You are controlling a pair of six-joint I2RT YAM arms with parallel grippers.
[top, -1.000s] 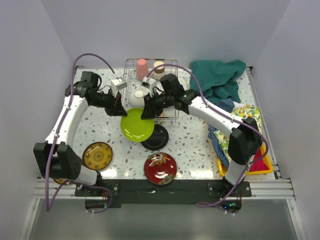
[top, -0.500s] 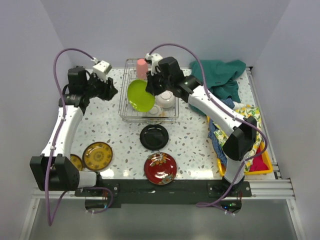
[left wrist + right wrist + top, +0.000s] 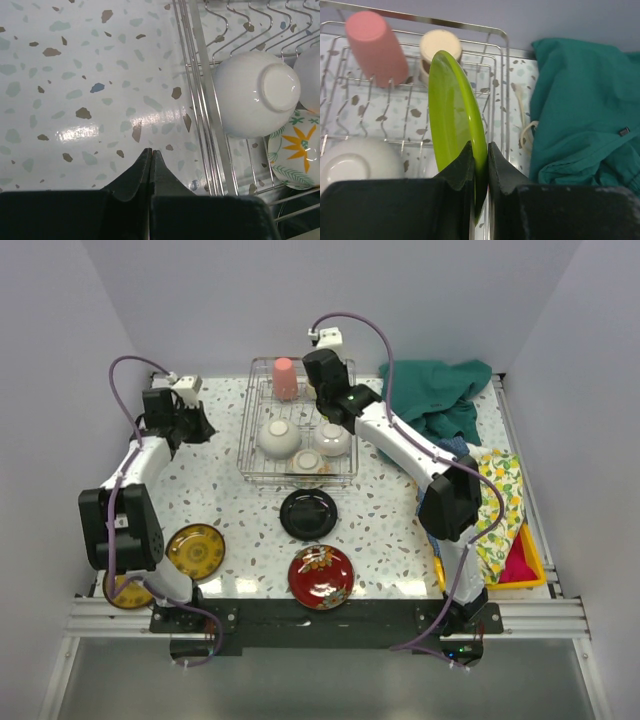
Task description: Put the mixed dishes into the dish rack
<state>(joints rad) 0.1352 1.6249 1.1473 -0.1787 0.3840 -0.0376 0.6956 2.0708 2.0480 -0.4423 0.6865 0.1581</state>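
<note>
The right end effector [image 3: 480, 152] is clamped on the rim of a lime plate [image 3: 452, 110], held on edge over the rack [image 3: 420, 19], near a pink cup [image 3: 375, 47]. A white bowl [image 3: 255, 92] sits upside down in the rack. The left end effector [image 3: 151, 154], fingers pressed together and holding nothing, hovers over the speckled surface [image 3: 75, 75] beside the rack. A black plate [image 3: 308, 513], a red plate [image 3: 321, 573] and a gold plate [image 3: 195, 551] lie on the surface.

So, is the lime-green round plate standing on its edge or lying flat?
On its edge. The lime-green round plate stands nearly upright, pinched by the right gripper, over the silver wire dish rack.
</note>
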